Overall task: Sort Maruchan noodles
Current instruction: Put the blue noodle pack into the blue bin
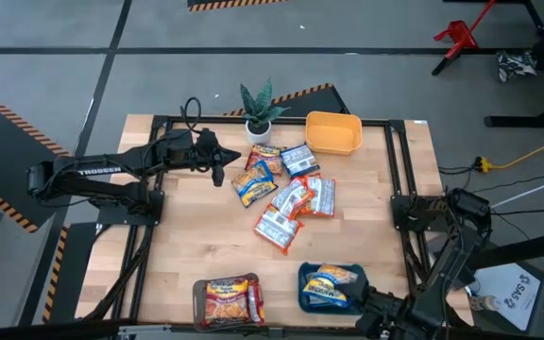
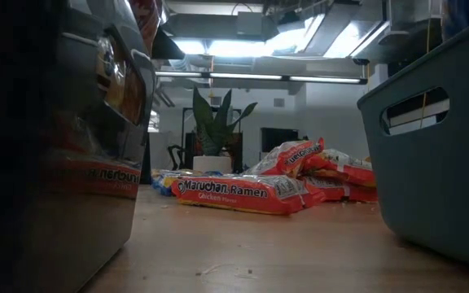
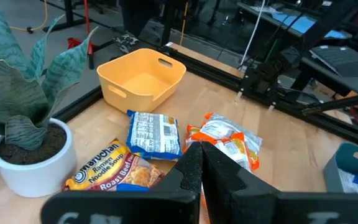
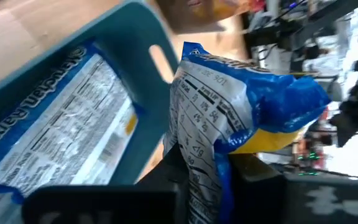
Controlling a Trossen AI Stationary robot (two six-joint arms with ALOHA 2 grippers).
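The right gripper (image 4: 207, 165) is clamped on a blue Maruchan packet (image 4: 229, 112), holding it over the teal tray (image 1: 306, 283) at the table's near edge; that tray already holds another blue packet (image 4: 61, 124). Beside it, the brown tray (image 1: 199, 300) holds red-labelled packets (image 1: 229, 297). The left gripper (image 3: 199, 171) is fully closed on nothing, hovering over the far-left part of the wooden table (image 1: 187, 227), next to a potted plant (image 1: 259, 111). A loose pile of Maruchan packets (image 1: 286, 194) lies mid-table, stretching toward the yellow tray (image 1: 333, 132) at the far edge; in the low view a red chicken-flavour packet (image 2: 238, 194) lies nearest.
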